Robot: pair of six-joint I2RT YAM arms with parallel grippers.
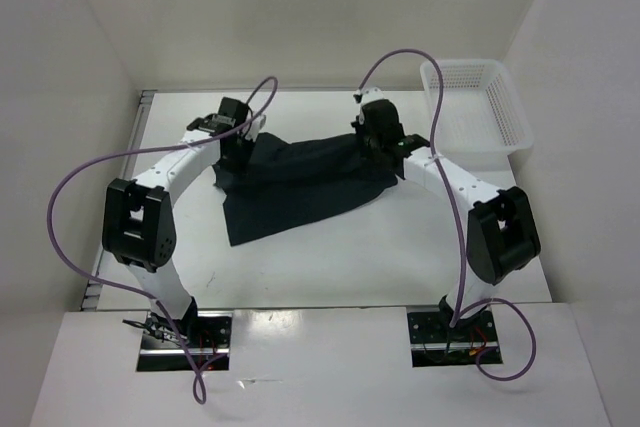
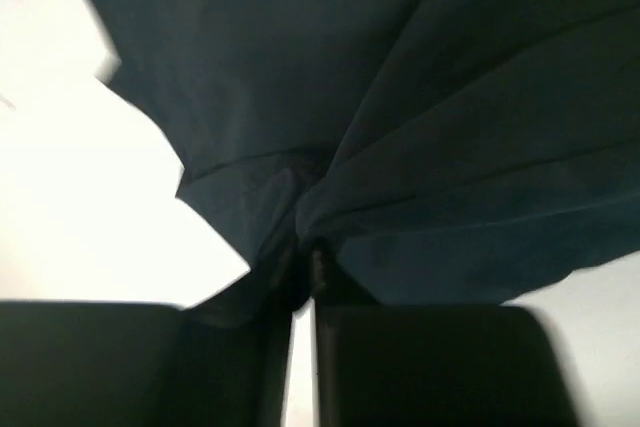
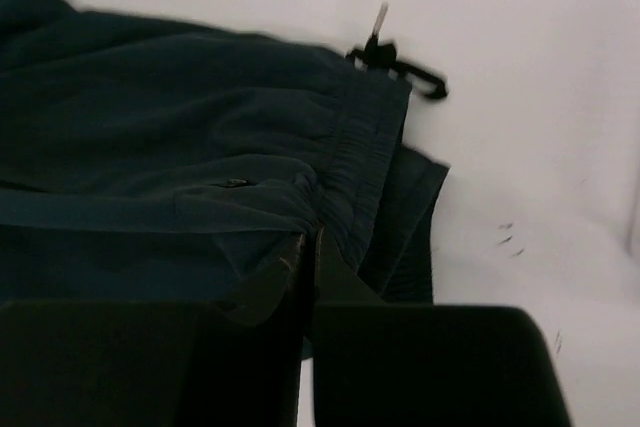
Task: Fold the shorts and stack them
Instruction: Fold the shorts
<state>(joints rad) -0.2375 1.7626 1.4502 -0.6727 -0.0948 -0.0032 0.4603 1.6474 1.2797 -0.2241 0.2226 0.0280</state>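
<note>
Two grippers hold the shorts (image 1: 300,182) at once, one at each far corner. The shorts lie spread on the white table (image 1: 330,257), about midway between its left and right sides, with a dark flap reaching toward the near left.

The left gripper (image 1: 240,155) sits at the far-left corner of the cloth. In its wrist view the two dark fingers (image 2: 150,367) stand almost together, with only a thin bright slit between them lower down. At their tips a bunched fold of the shorts is pinched, and creases fan out from that spot across the cloth.

The right gripper (image 1: 376,143) sits at the far-right edge of the shorts. Its wrist view shows the fingers (image 3: 420,367) pressed together on the gathered waistband (image 3: 360,157), which puckers where they clamp it. A second layer of cloth shows just right of the waistband. A black cord (image 3: 400,65) with a pale tip lies on the table beside the waistband's far end.

Whether the held edge is raised off the table I cannot tell.

A white mesh basket (image 1: 465,64) stands at the far-right corner of the table, well apart from the shorts and to the right of the right gripper.
</note>
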